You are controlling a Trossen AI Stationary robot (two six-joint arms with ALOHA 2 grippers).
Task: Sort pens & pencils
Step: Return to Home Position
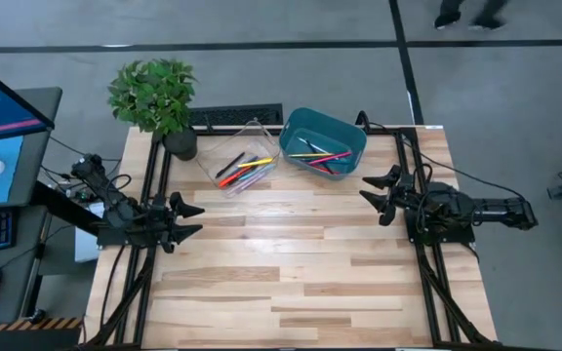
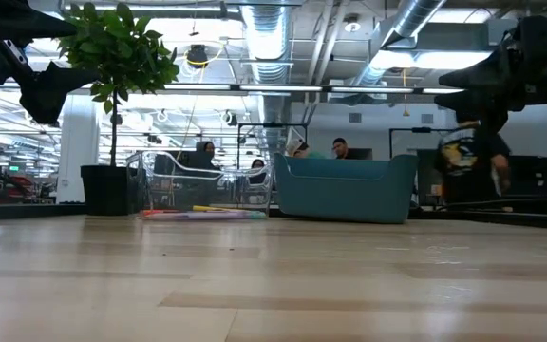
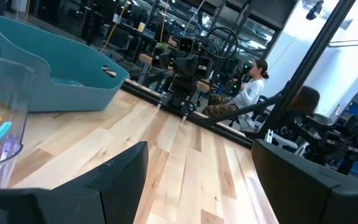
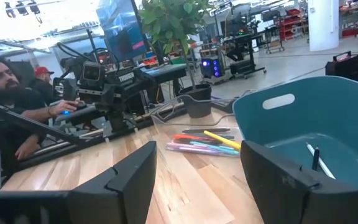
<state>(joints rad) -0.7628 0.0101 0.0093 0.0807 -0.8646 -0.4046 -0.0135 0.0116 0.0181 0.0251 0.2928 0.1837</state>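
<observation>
L hand [image 1: 193, 219] hangs over the left edge of the tabletop [image 1: 291, 273], fingers spread wide, gripping nothing. R hand [image 1: 369, 198] is opposite, over the right side, pointing inward, fingers likewise spread & empty. Pens & pencils [image 1: 244, 168] are at the far edge: red, orange, yellow, teal & pink ones lie in the clear bin [image 1: 260, 125], others in the teal bin [image 1: 352, 136] just beside it. Potted plant [image 1: 156, 96] stands at the far-left corner, next to the clear bin.
</observation>
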